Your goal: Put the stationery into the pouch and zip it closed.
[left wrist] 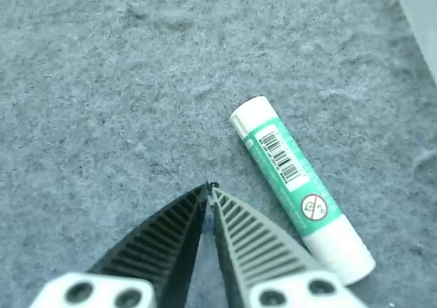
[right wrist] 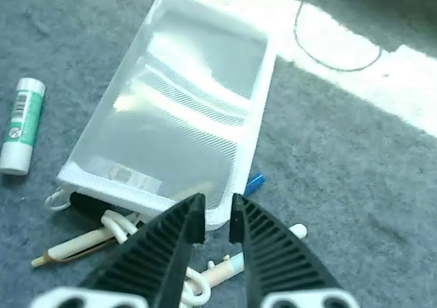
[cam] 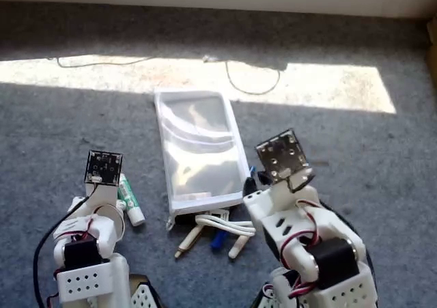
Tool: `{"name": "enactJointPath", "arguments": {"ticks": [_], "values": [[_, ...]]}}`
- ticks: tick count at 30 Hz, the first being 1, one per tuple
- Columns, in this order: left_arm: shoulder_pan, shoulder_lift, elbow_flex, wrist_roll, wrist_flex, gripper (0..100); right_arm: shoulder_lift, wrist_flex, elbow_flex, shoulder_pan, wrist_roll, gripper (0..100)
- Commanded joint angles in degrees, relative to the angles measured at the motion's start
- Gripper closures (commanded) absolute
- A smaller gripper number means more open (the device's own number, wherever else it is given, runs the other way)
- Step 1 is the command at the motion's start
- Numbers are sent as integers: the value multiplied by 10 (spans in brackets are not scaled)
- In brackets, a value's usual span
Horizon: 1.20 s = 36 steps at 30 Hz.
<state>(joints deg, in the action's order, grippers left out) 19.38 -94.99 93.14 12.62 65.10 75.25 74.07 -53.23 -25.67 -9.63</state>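
- High view: the clear pouch lies flat on the grey carpet between the two arms, its long axis running away from them. The glue stick lies just beside the left arm, well apart from the right. A cluster of pens and a white cord sits at the pouch's near end, just beside the right arm.
- Left wrist view: the left gripper hangs over bare carpet, fingers pressed together and holding nothing. The glue stick is near the tips but off to one side, not touching them. Its long axis slants across the gripper's line, cap end farther out. Judged from this, the left arm is the nearer one; its jaws would need to part and turn to straddle the barrel.
- Right wrist view: the right gripper hovers over the pouch's near edge with a narrow gap between its fingers, empty. The pens poke out below that edge; whether the pouch mouth is unzipped cannot be told.
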Motion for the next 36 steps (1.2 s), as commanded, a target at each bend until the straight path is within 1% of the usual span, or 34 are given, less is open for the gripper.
{"name": "enactJointPath", "arguments": {"ticks": [1,5,7,9,12,16,26,36], "values": [[7,-6,-27,-4,-8,935,-100,18,56,-68,-5,910],[7,-6,-14,-4,-6,796,-185,31,73,-142,-5,846],[7,-6,-11,-20,-7,768,-216,28,72,-170,-5,834],[7,-6,-11,-42,-8,761,-245,25,72,-193,-5,832],[7,-6,-9,-37,-9,761,-273,-8,71,-210,-5,832],[7,-6,-9,-37,-9,761,-305,-54,53,-211,-8,832],[7,-6,-9,-37,-9,761,-344,-124,-23,-212,-9,832],[7,-6,-9,-37,-9,764,-359,-131,-37,-212,-9,832]]}}
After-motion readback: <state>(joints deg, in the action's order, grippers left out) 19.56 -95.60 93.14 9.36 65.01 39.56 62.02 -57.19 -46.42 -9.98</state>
